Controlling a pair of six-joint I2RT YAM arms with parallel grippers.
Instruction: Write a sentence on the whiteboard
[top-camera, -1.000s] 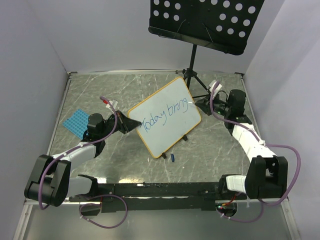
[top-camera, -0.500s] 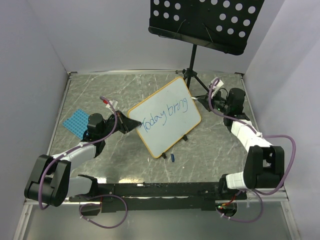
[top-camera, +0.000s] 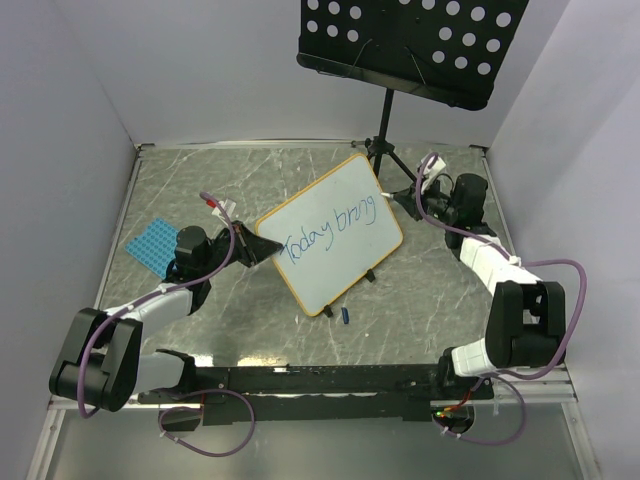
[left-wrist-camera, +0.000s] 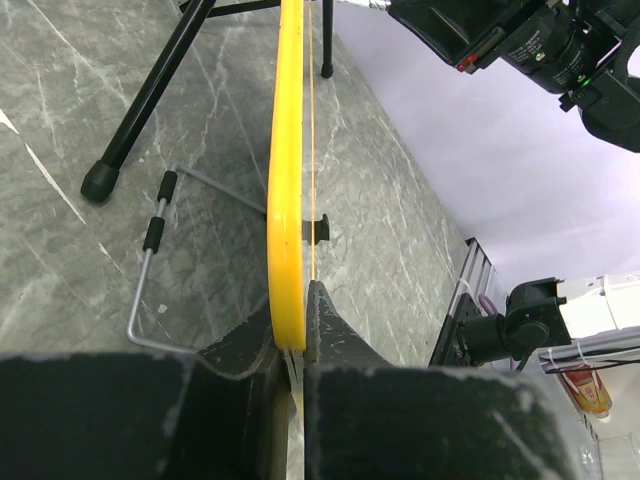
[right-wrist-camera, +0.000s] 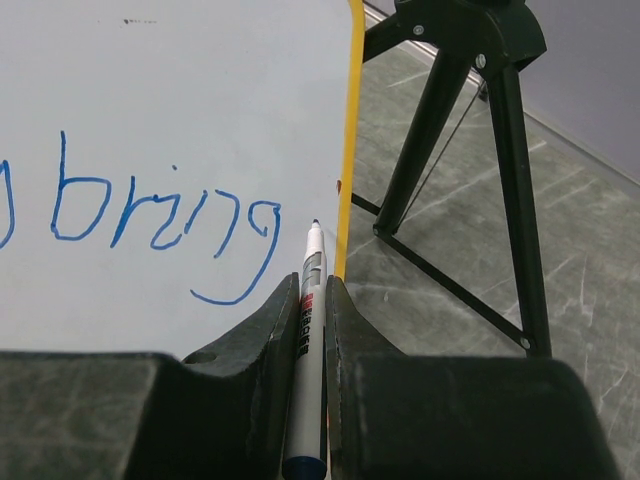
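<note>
Whiteboard (top-camera: 335, 272) sits mid-table, rotated diamond-wise in the overhead view, propped on black clip feet (top-camera: 371, 275) with its face tipped up toward the overhead camera. The sentence (top-camera: 330, 232) so far reads "Today bring" in blue, one line running up toward the board's right corner. In the left wrist view a wire prop (left-wrist-camera: 150, 270) shows on the board's back side.

Left gripper (top-camera: 262, 246) is clamped on the whiteboard's left corner: the wrist view shows both fingers (left-wrist-camera: 325, 330) pinched tight on the yellow frame, board seen edge-on. The left arm lies low over the table (top-camera: 200, 180), reaching from its base at lower left forward and right to the board.

Right gripper (right-wrist-camera: 310, 295) is closed on a marker (right-wrist-camera: 305, 350), barrel squeezed between the fingers, tip sticking out just past the last "g", beside the right frame edge. Can't tell whether the tip touches the surface. The right arm has its elbow raised at the right side of the table, forearm running forward, wrist turned left so the gripper faces the board's right edge.

Loose blue cap (top-camera: 346, 316) lies on the table just in front of the board's near corner. Blue studded mat (top-camera: 152, 243) is far left, beyond the left arm. Black perforated music stand (top-camera: 410, 45) is at the back, its tripod legs just behind the board's far corner.
</note>
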